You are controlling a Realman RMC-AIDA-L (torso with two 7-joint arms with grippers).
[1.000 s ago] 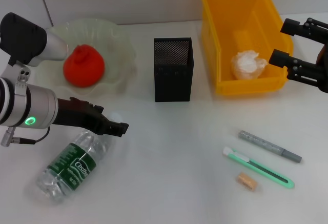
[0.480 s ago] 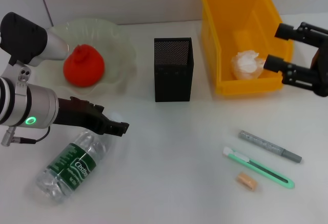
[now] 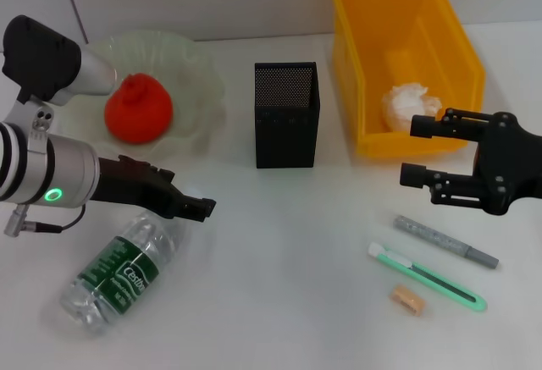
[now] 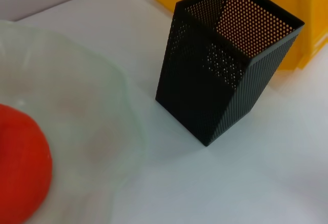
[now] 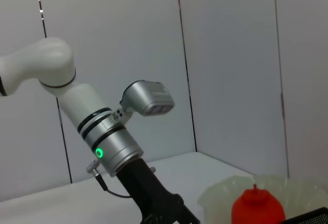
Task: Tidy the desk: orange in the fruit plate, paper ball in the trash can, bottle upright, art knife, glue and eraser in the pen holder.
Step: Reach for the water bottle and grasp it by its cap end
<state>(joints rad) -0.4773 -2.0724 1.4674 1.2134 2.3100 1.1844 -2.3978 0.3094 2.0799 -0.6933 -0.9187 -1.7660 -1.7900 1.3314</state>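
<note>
Nearest, the eraser (image 3: 407,300), art knife (image 3: 428,278) and glue (image 3: 445,241) lie on the tabletop (image 3: 288,285) at about 5 o'clock, not yet in the pen holder (image 3: 286,115). The bottle (image 3: 118,272) lies on its side at 8 o'clock, the left hand (image 3: 196,208) just over its neck, grip unclear. The right hand (image 3: 421,151) hovers open and empty above the glue. Farther back, the orange (image 3: 138,109) sits in the fruit plate (image 3: 199,74) and the paper ball (image 3: 409,105) in the trash can (image 3: 360,57): apparently two steps done, four left.
</note>
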